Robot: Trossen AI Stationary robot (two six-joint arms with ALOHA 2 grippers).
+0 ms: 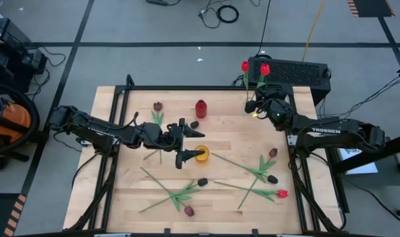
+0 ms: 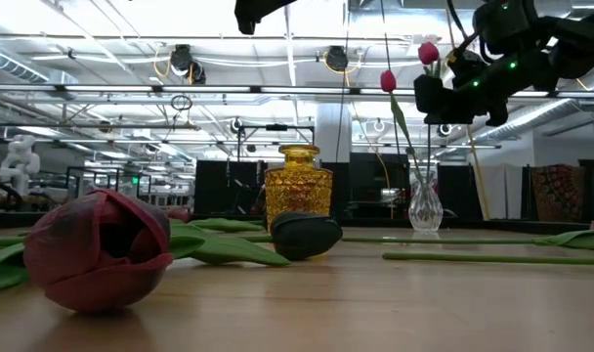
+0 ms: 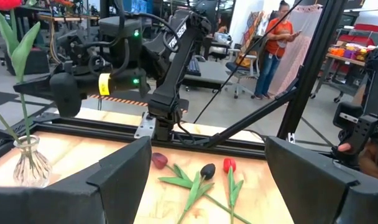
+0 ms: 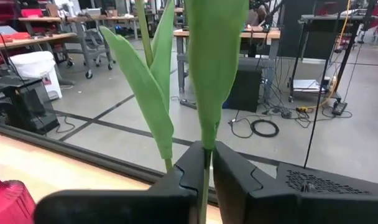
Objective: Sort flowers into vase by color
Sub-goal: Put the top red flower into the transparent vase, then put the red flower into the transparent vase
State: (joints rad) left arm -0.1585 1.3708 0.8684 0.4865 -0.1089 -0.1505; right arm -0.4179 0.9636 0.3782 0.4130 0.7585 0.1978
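Two red tulips (image 1: 264, 68) stand upright over a clear glass vase (image 2: 425, 205) at the table's far right. My right gripper (image 4: 204, 155) is shut on one tulip's stem above that vase. My left gripper (image 1: 184, 141) hovers open above mid-table, next to a yellow glass vase (image 1: 201, 153). A red vase (image 1: 200, 108) stands farther back. Several tulips lie flat on the wood: red (image 1: 281, 193), maroon (image 1: 158, 106) and near-black (image 1: 202, 182). A maroon head (image 2: 102, 249) lies close to the low camera. My right gripper pinches the thin green stem (image 4: 205, 171) of a red tulip between its two fingers, just under a leaf base. The fingers reach in level and lie across the stem. The tulip stands upright, its head (image 2: 429, 52) above the gripper and its stem running down toward the clear vase's neck.
A black box (image 1: 289, 71) sits just beyond the table's far right edge. The table has a dark metal frame (image 1: 187, 87). Loose stems and leaves cross the near half of the wood. A person (image 3: 273, 46) stands in the room beyond.
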